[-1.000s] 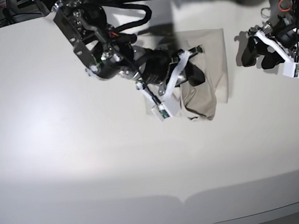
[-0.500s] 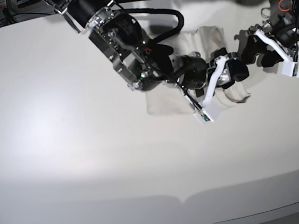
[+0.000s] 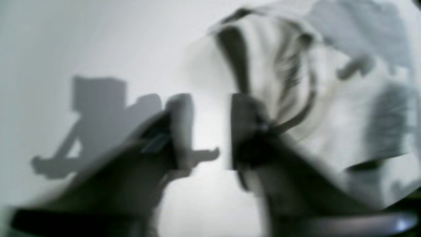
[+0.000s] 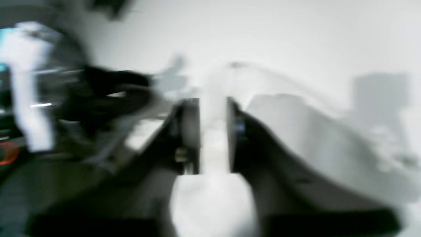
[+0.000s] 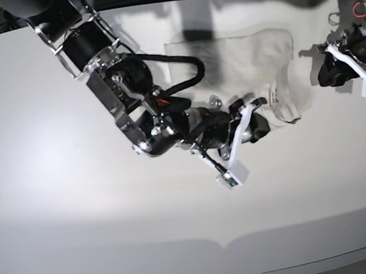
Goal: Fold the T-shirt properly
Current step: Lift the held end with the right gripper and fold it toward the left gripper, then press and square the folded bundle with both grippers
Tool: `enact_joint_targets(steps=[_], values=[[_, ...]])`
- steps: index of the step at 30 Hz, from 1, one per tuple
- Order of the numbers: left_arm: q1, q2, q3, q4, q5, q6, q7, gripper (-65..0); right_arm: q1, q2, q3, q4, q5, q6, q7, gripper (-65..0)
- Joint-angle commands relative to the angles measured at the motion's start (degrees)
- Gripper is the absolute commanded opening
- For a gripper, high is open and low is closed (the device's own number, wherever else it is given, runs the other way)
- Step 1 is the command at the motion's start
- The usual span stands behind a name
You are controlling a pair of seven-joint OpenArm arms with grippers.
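The T-shirt (image 5: 240,56) lies bunched on the white worktop (image 5: 80,220), near the far edge. The right hand (image 5: 256,113) hovers by its edge; no cloth sits between the fingers. The left hand (image 5: 325,73) is just beside the shirt and looks partly open and empty, though that view is blurry.

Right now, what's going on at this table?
A two-arm robot is folding a pale T-shirt on a white table. The shirt lies partly folded near the far edge, with one bunched corner at its right end. The right gripper reaches across to the shirt's near edge; it holds no cloth. The left gripper sits just off the bunched corner, fabric right beside one finger.
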Motion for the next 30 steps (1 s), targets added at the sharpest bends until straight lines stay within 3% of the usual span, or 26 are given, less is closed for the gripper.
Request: enact_joint_targets(steps=[1, 5, 8, 12, 15, 18, 23, 30], values=[[0.00, 0.59, -0.28, 1.01, -0.74, -0.46, -0.57, -65.0, 1.86, 0.94, 0.24, 0.94, 0.26, 0.35, 1.42, -65.0], [0.61, 5.11, -0.28, 1.01, -2.23, -0.52, 0.13, -65.0, 3.26, 6.69, 0.22, 0.94, -1.90, 0.17, 3.08, -65.0], [2.27, 6.21, -0.28, 1.01, -6.49, -3.15, 0.48, -65.0, 3.45, 9.35, 0.07, 0.94, -3.19, -0.42, 4.81, -65.0], [5.44, 6.45, -0.09, 1.01, -14.34, -6.60, 1.51, -65.0, 3.41, 11.34, 0.07, -1.18, -4.02, -1.38, 6.10, -65.0], [7.48, 7.63, 1.49, 1.01, -14.36, -7.37, 0.13, -65.0, 3.43, 10.93, -0.31, -6.93, -4.04, -1.29, 8.63, -65.0], [8.11, 9.60, 4.63, 0.83, -7.10, -7.34, -3.74, -65.0, 3.61, 9.53, -1.44, -12.79, -6.34, -1.09, 11.43, -65.0], [7.56, 12.85, 9.53, -3.78, 4.35, -6.80, -9.42, -65.0, 6.08, 8.15, -4.42, -18.75, -7.28, -1.09, 11.21, -65.0], [0.13, 13.35, 9.46, -19.32, 12.33, -4.26, -13.27, -65.0, 5.44, 8.17, -8.55, -19.65, -9.27, -0.15, 6.19, -65.0]])
